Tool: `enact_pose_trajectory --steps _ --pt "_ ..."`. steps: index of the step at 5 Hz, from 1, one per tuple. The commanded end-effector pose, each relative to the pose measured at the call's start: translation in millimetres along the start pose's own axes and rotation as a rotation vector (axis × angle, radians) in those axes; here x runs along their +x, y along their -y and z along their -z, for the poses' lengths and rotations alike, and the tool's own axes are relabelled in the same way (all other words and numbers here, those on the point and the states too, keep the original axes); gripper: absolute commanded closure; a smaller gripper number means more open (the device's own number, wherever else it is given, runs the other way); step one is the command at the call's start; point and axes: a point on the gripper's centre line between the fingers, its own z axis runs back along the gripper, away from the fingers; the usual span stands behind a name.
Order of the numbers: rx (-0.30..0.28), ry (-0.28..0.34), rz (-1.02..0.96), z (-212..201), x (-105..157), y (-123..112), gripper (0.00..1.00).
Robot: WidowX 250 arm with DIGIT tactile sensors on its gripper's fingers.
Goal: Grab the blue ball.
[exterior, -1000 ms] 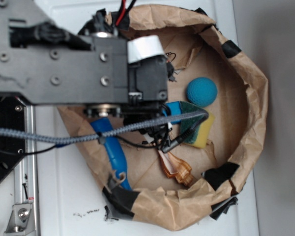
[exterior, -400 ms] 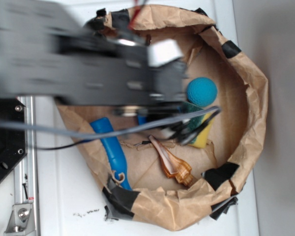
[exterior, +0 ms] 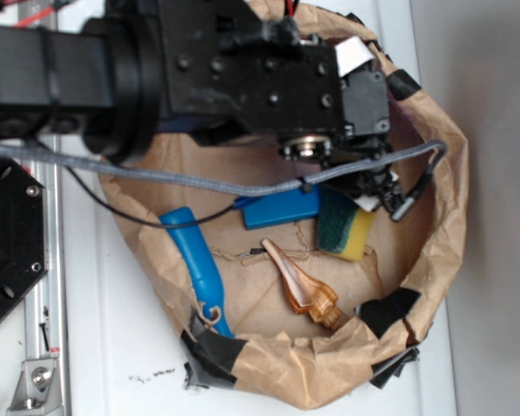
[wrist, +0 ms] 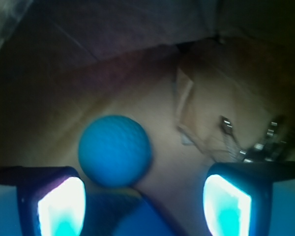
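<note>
White tabletop (exterior: pixel 113 347) carries a brown paper bag (exterior: pixel 451 225), its walls rolled down into a shallow tub. On the bag's floor sits the ball (wrist: pixel 114 150), plain in the wrist view: round, teal-blue, finely dimpled. It lies ahead of the claw (wrist: pixel 145 201), nearer the left-hand finger in that picture than the right. Both fingers (wrist: pixel 61 206) stand wide apart with nothing between them, so the claw is fully spread and empty. From the exterior camera the ball cannot be seen; the black arm (exterior: pixel 243 69) hangs over that part of the bag and covers it.

Just beside the arm's tip lie a green-and-yellow sponge (exterior: pixel 347 230) and a flat blue block (exterior: pixel 282 208), the two touching or nearly so. An amber seashell rests below them, and a long blue handle (exterior: pixel 199 269) leans along the bag's left wall.

This looks like the approach step, not yet the grasp. The next move calls for advancing and shifting slightly toward the ball until it is centred between the fingers, then lowering and closing. A round ball may roll off if one finger strikes first.
</note>
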Motion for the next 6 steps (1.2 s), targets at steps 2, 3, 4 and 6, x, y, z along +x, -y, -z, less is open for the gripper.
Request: enact_pose_trajectory --steps 2,3,4,6 --pt "-0.054 0.087 0.062 38 26 33 0.00" --pt "-0.101 0.000 0.092 14 24 25 1.00" --pt "-0.133 -0.114 0.162 -21 27 9 1.00" --pt "-0.188 -0.054 0.488 -89 18 2 1.00"
